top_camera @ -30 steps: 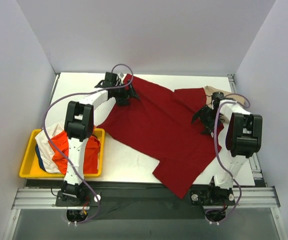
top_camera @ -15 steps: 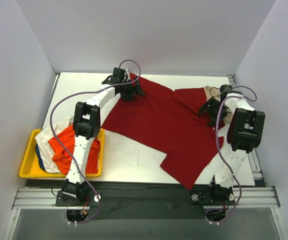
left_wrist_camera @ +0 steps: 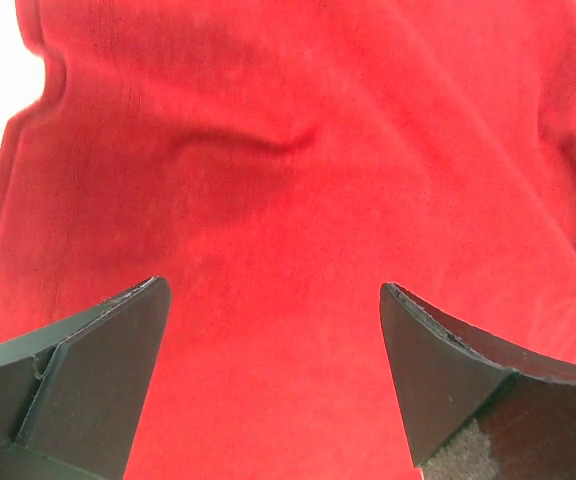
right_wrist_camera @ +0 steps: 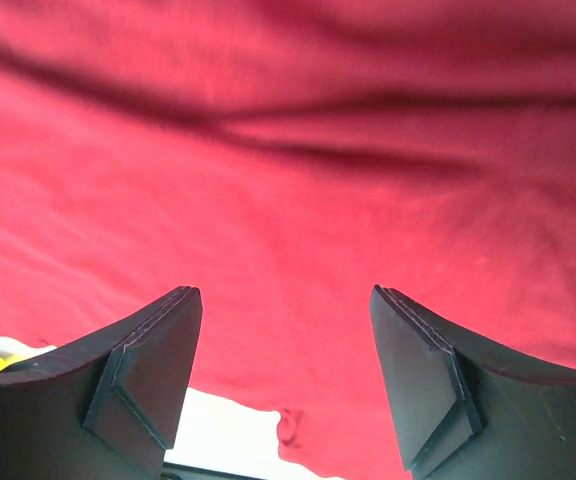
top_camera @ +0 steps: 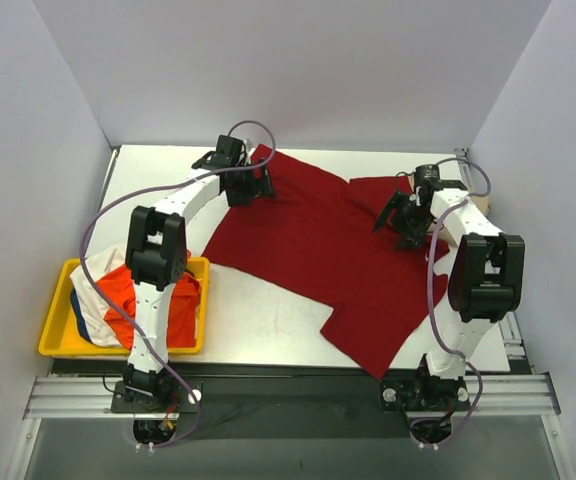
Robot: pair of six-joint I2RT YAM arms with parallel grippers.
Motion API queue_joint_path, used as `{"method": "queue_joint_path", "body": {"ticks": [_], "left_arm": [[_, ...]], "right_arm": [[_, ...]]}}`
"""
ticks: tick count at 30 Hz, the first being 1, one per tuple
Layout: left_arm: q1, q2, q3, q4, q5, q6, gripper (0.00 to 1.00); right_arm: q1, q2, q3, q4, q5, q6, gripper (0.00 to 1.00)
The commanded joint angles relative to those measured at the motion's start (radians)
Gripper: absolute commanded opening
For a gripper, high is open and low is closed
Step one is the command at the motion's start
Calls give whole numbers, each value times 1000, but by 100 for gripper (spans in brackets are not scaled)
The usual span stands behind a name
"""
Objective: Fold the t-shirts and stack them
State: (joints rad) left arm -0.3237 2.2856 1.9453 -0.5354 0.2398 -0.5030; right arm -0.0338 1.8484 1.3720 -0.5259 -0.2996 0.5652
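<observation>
Fingers of the left hand (left_wrist_camera: 273, 300) stand wide apart over the far left corner of the dark red t-shirt (top_camera: 318, 250), holding nothing. The right hand (right_wrist_camera: 285, 300) is also parted and empty, above the shirt's far right sleeve. It has risen a little over the last second. In that time the shirt has been drawn back onto the worktop (top_camera: 258, 320). Its near corner, which drooped further over the front edge before, now only just reaches it. The shirt looks spread and let go, so the first fold is probably next. The tan t-shirt (top_camera: 480, 208) peeks out just right of the red shirt. The orange t-shirt (top_camera: 128, 300) and white t-shirt (top_camera: 93, 280) sit in the yellow tray (top_camera: 53, 345), well to its left
</observation>
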Motion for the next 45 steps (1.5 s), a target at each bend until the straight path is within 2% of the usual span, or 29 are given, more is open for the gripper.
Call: {"method": "queue_joint_path", "body": {"ticks": [1, 4, 11, 18, 23, 27, 29, 32, 33, 36, 40, 45], "left_arm": [[3, -55, -74, 29, 21, 21, 97], [14, -38, -94, 19, 79, 8, 97], [38, 26, -80, -3, 116, 3, 97], [51, 144, 73, -55, 136, 38, 97], [51, 253, 283, -126, 119, 54, 97], [49, 239, 320, -112, 76, 57, 97], [48, 184, 296, -104, 34, 57, 97], [48, 68, 247, -133, -140, 57, 97], [49, 31, 172, -130, -224, 55, 97], [51, -130, -22, -74, -350, 47, 97], [64, -309, -250, 8, -418, -9, 97], [116, -354, -391, -14, -421, -52, 97]], "right_arm": [[28, -35, -72, -54, 28, -10, 69], [28, -17, -99, -52, 34, -2, 68], [25, 54, -99, -56, 60, 15, 68], [-15, 143, 5, -88, 57, 12, 68], [-41, 219, 104, -140, 47, 2, 68], [-51, 248, 176, -164, 19, -7, 68], [-55, 259, 209, -169, -12, -4, 68], [-54, 261, 234, -175, -35, -2, 68], [-55, 262, 237, -177, -39, -2, 68], [-55, 253, 242, -180, -55, -2, 68], [-57, 239, 242, -183, -58, -13, 68], [-61, 235, 251, -186, -59, -19, 67]]}}
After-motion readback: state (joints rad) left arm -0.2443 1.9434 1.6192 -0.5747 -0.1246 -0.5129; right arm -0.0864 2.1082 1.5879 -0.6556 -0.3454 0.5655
